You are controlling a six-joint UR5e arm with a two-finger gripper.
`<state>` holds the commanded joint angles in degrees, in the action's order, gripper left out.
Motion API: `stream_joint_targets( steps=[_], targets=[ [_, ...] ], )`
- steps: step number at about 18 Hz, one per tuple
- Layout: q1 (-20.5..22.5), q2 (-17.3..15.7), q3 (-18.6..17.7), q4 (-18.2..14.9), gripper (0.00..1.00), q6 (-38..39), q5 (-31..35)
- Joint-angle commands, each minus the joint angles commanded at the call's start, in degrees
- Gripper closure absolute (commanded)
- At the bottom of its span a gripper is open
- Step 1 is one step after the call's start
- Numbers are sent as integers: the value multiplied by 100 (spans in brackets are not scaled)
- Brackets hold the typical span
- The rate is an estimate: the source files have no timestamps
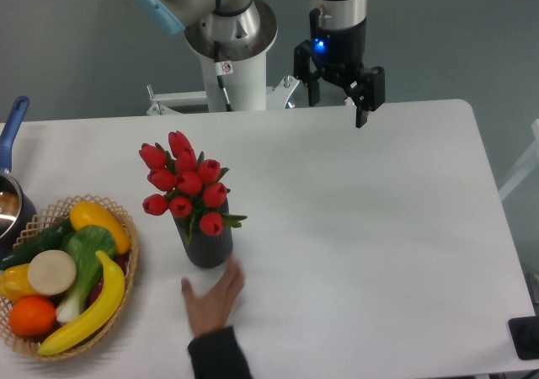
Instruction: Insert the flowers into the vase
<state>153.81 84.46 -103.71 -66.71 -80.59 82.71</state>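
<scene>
The red tulips (185,181) stand upright in the dark ribbed vase (208,246), left of the table's middle; the buds spread wider than the vase mouth. My gripper (337,109) hangs above the far edge of the table, well to the right of and behind the vase. Its two fingers are spread apart and nothing is between them.
A person's hand (212,299) reaches in over the table just in front of the vase. A wicker basket (128,253) of fruit and vegetables sits at the front left. A metal pot with a blue handle (13,122) is at the left edge. The arm's base (229,67) stands behind the table.
</scene>
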Motion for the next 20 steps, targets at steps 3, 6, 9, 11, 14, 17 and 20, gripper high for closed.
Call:
stream_joint_targets(
  steps=[3,6,9,11,14,17,20],
  targets=[
    [-18,115,-17,-9,0,9,9],
    [-106,176,-17,-18,0,9,18],
    [-272,132,70,-44,0,0,18],
    [-343,-34,106,-201,0,0,53],
    [-326,-279,79,-325,0,-122,184],
    [-290,-395,79,-448,0,-395,185],
    [-352,-282,149,-343,0,-483,150]
  ],
)
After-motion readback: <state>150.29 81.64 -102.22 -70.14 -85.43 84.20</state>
